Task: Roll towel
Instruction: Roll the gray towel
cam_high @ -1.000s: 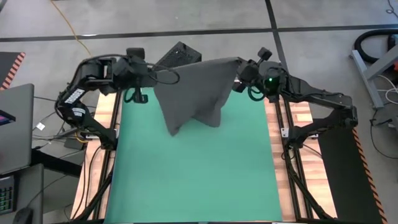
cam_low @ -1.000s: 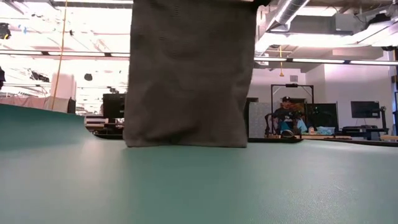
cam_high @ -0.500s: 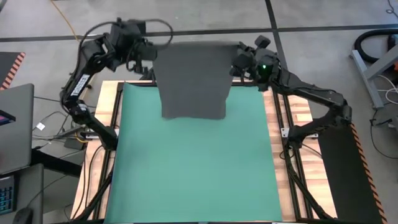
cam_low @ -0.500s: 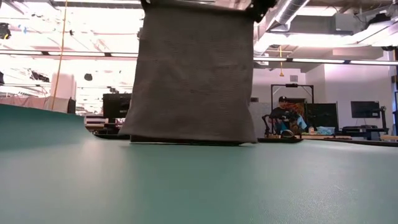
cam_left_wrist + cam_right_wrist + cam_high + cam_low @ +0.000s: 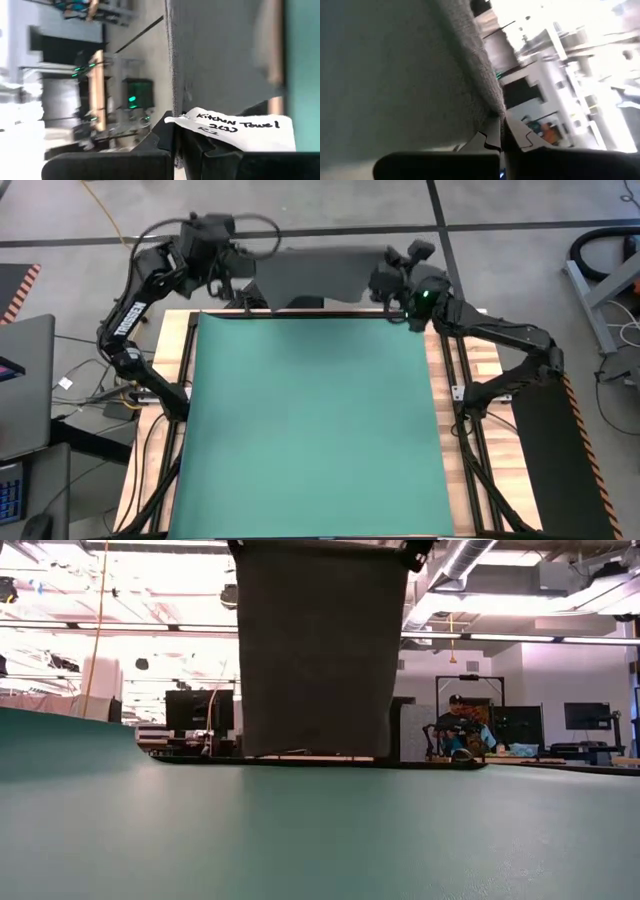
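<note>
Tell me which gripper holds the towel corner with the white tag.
The left gripper: the handwritten white tag lies beside its fingers on the towel. None shows at the right gripper.

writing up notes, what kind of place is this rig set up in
Probably a robotics lab or open workshop: exposed ceiling ducts, monitors on desks behind the green mat, and a person seated at a workstation.

1. Towel (image 5: 220, 55) — I see dark grey cloth, matt, with a rough nap.
2. Tag (image 5: 240, 131) — white, papery, hand-lettered.
3. Mat (image 5: 310, 430) — green, smooth, faintly sheened.
4. Table frame (image 5: 487, 360) — pale wood slats.
</note>
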